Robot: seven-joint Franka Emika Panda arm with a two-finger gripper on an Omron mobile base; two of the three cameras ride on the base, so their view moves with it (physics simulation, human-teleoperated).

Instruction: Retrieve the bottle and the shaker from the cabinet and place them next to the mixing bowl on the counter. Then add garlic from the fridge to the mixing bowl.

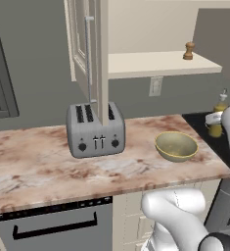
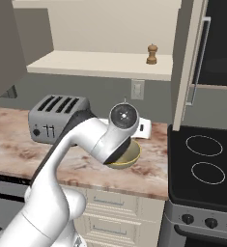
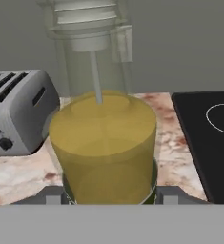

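Broadly, the marbled brown-and-beige stone counter [image 1: 33, 162] is stretching flat across the scene, its polished slab meeting the matte black stovetop [image 2: 204, 164] with its thin white ring markings. Above, the cream cabinet [image 1: 82, 44] is standing with its panelled door swung open, a long metal bar handle running down it, and a smooth beige shelf showing inside. On the counter a boxy brushed-grey toaster [image 1: 95, 130] with rounded corners is sitting under the door's edge. Right of it the wide, shallow, pale olive-yellow mixing bowl [image 1: 176, 146] is resting on the stone. The gripper [image 3: 111, 193] is clasping the bottle [image 3: 104, 143], its dark finger tips pressing either side of the clear glass cylinder filled with olive-yellow liquid; the bottle is hanging just right of the bowl, at the stovetop's edge, its ribbed pale spout standing upward. On the shelf the small turned brown wooden shaker [image 1: 188, 50] is standing upright, round knob on top.
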